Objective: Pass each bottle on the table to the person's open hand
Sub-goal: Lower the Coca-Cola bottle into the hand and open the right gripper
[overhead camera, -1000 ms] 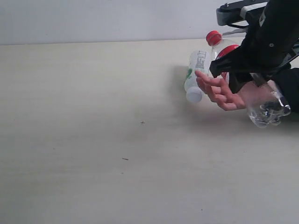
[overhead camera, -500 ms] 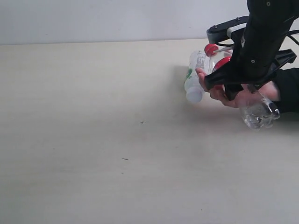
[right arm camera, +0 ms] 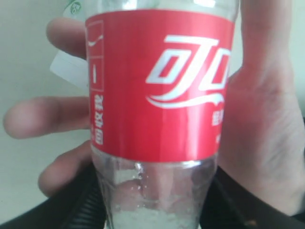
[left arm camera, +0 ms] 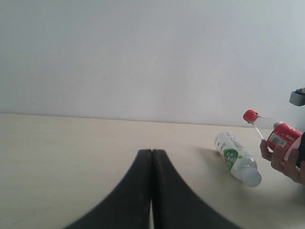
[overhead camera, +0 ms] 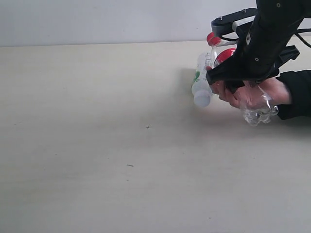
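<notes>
Right gripper (overhead camera: 233, 80), black, clamped across the middle of a clear plastic bottle with red cap and red label (right arm camera: 159, 86); the wrist view shows dark pads on either side of the lower body. Left gripper (left arm camera: 151, 157): black fingers pressed together on nothing, high over the pale beige tabletop (overhead camera: 97, 170), well apart toward 9 o'clock of the action. Exterior view, near to far: bare table in front. Then the held bottle's clear base, its nearest end, pointing to 5 o'clock. Then the person's bare light-skinned hand at a black sleeve (overhead camera: 250, 94), palm up directly under the bottle and apparently touching it, fingers curling at its side. Red cap farthest, toward 11 o'clock. Long axis thus runs 11–5 along the palm, with the hand straight beneath the tool; by my reading, only the release remains. Fingers are not fully wrapped, so roll-off is a risk. Just beside the gripper at 9 o'clock, a pale plastic bottle with white-green label (overhead camera: 200, 80) lies on the table, axis near 12–6, white cap toward 6; the right arm is plainly nearer to it. No other bottles in view. Pale wall behind.
</notes>
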You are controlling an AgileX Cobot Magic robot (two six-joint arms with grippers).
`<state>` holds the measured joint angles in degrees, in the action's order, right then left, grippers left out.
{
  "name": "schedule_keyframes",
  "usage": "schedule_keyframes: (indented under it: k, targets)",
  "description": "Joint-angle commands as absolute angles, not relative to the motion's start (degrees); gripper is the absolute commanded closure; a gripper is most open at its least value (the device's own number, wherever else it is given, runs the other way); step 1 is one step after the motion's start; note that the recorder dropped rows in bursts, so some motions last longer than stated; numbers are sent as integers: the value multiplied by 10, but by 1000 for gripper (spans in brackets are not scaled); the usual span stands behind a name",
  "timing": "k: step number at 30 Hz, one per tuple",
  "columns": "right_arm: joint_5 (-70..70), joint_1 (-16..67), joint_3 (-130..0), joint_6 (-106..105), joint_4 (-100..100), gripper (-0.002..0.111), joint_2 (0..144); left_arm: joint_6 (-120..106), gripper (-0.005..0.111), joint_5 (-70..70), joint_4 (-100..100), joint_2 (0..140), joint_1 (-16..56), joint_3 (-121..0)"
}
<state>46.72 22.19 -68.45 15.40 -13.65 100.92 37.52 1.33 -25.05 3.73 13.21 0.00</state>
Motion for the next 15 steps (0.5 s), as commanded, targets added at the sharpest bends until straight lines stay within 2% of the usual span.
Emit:
schedule_keyframes:
  k: [1,8,15]
  targets:
    - [472,219,-683,157,-137,107,1008,378,107,11,-246,33,131,0]
    - [473,219,-683,157,-137,87,1008,378,107,11,-246,33,131,0]
    - [473,219,-683,157,-137,54,1008,378,107,11,-246,33,131,0]
